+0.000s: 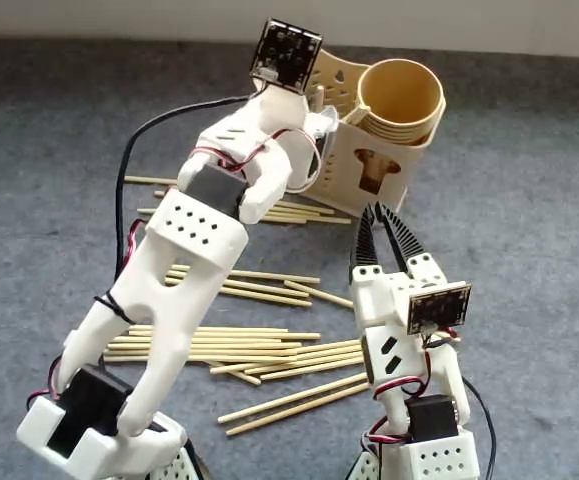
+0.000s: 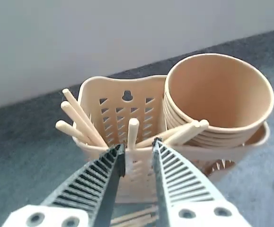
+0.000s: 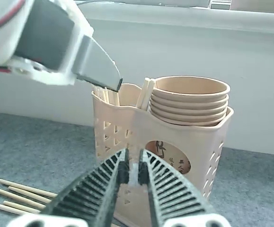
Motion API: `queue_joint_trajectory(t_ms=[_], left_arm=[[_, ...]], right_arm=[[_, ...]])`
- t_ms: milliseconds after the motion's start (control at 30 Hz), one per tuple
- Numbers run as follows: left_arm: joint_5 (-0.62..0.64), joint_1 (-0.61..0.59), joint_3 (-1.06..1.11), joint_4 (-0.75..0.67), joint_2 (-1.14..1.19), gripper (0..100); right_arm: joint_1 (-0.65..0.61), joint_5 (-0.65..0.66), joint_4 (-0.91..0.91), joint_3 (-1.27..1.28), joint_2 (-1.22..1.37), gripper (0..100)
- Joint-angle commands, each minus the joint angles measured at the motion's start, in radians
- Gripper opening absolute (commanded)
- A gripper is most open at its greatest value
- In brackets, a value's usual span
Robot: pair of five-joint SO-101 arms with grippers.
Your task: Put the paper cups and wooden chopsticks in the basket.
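**Grey table point(image 1: 529, 200) strewn with sticks, basket part filled**

Grey, felt-like cloth covers the table, with a pale wall point(image 2: 80, 38) behind. At the far side stands the cream basket point(image 1: 341, 170). The paper cups point(image 1: 399, 95) sit stacked inside one end of it, so that part of the task looks finished. A few wooden chopsticks point(image 2: 80, 118) lean in the other end. Many loose chopsticks point(image 1: 269, 345) lie scattered on the cloth between the arms, some right by the foot of the basket.

The left gripper point(image 2: 137, 153) hangs just above the basket's stick side. Its jaws are a narrow gap apart and clamp nothing that I can see. One upright stick end shows just beyond the gap. That placement suits dropping a stick in beside the cups rather than onto them.

The right gripper point(image 3: 133, 168) is held well above the table in front of the basket and points at its wall. Its jaws are drawn almost together and hold nothing. It looks parked out of the left arm's way, so the loose sticks are the work that remains.
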Motion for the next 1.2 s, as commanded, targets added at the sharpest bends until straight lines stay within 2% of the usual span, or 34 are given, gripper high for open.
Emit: queue_joint_trajectory(t_ms=[0,200,333,567,633,800,1000,1167], left_arm=[[-0.068,0.013,-0.111,0.273,-0.019,11],[-0.187,-0.012,-0.104,0.555,-0.077,11],[-0.212,-0.012,-0.033,0.661,-0.205,11],[-0.213,-0.012,0.232,0.664,-0.438,11],[-0.264,-0.012,0.308,0.664,-0.473,11],[-0.359,-0.012,0.461,0.666,-0.486,12],[-0.517,0.004,0.619,0.672,-0.492,14],[-0.539,0.005,0.734,0.661,-0.484,15]], right_arm=[[0.007,0.011,-0.004,0.088,-0.012,4.8],[0.007,0.011,-0.004,0.088,-0.012,4.8],[0.008,0.011,-0.004,0.087,-0.012,4.8],[0.010,0.009,-0.004,0.087,-0.012,4.8],[0.015,0.009,-0.004,0.084,-0.012,4.8],[0.082,0.005,-0.005,0.082,-0.012,4.8],[0.090,0.005,-0.005,0.082,-0.012,4.8],[0.088,0.005,-0.005,0.084,-0.012,4.8]])
